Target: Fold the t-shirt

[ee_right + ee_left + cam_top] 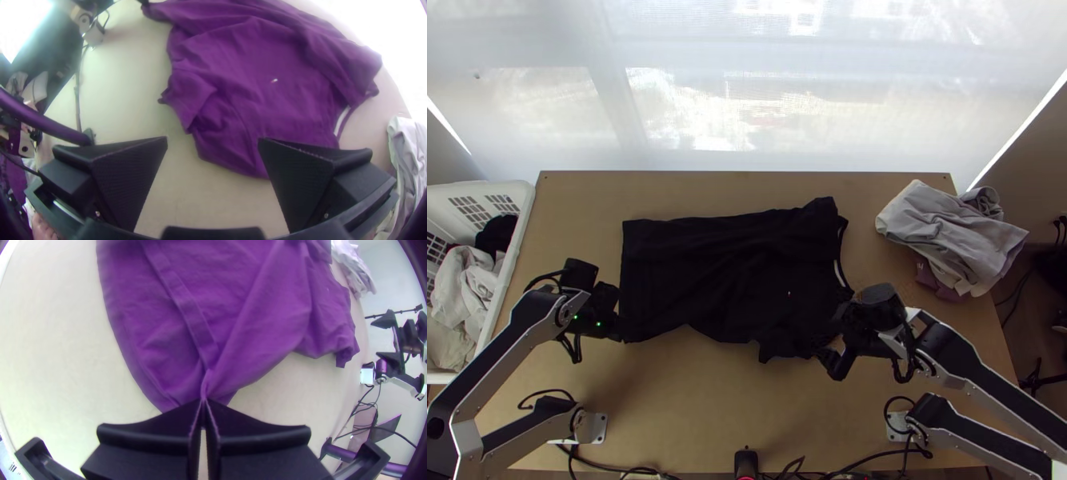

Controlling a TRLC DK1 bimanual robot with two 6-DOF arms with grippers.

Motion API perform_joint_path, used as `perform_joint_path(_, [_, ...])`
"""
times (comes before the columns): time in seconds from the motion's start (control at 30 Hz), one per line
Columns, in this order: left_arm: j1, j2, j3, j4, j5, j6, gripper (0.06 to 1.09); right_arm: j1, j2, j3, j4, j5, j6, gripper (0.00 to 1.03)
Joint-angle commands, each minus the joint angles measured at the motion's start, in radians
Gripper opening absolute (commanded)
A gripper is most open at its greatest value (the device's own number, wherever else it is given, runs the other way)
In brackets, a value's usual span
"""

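Observation:
The t-shirt (735, 272) lies spread on the table, black in the top view, with its hem at the left and the collar at the right. My left gripper (617, 326) is at the hem's near corner; in the left wrist view the left gripper (203, 405) is shut on that corner, and the purple-looking shirt (262, 324) draws into creases toward it. My right gripper (827, 352) is at the shirt's near right part, by a sleeve. In the right wrist view the right gripper (212, 144) stands wide open, the shirt (267, 102) beyond and partly beside its fingers, ungripped.
A white basket (521, 232) holding clothes stands at the table's left. Grey folded garments (947, 232) lie at the right edge, over a small purple cloth (933, 280). Cables (851, 462) run along the near edge. Bare wood (699, 392) stretches in front of the shirt.

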State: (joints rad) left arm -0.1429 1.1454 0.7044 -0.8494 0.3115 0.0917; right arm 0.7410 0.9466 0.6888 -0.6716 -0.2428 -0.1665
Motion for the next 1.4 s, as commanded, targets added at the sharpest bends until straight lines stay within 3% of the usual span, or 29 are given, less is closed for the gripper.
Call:
perform_joint_path(0.0, [0.017,-0.003,-0.005,0.019,0.003,-0.024,0.09,0.161,0.104,0.008,0.004,0.004,-0.041,0.94])
perform_joint_path(0.57, [0.026,-0.01,-0.016,0.033,0.005,-0.037,0.09,0.192,0.36,0.061,0.196,0.004,-0.014,0.87])
perform_joint_path(0.8, [0.035,-0.01,-0.016,0.032,0.005,-0.033,0.09,0.196,0.449,0.074,0.234,0.002,-0.008,0.54])
perform_joint_path(1.03, [0.035,-0.009,-0.014,0.033,0.005,-0.033,0.09,0.184,0.443,0.063,0.233,0.002,-0.007,0.05])
perform_joint_path(1.17, [0.035,-0.012,-0.011,0.033,0.005,-0.033,0.09,0.162,0.399,0.064,0.21,0.002,-0.008,0.03])
perform_joint_path(1.37, [0.06,-0.05,-0.01,0.024,0.003,-0.026,0.09,0.124,0.319,0.121,0.056,-0.001,-0.033,0.03])
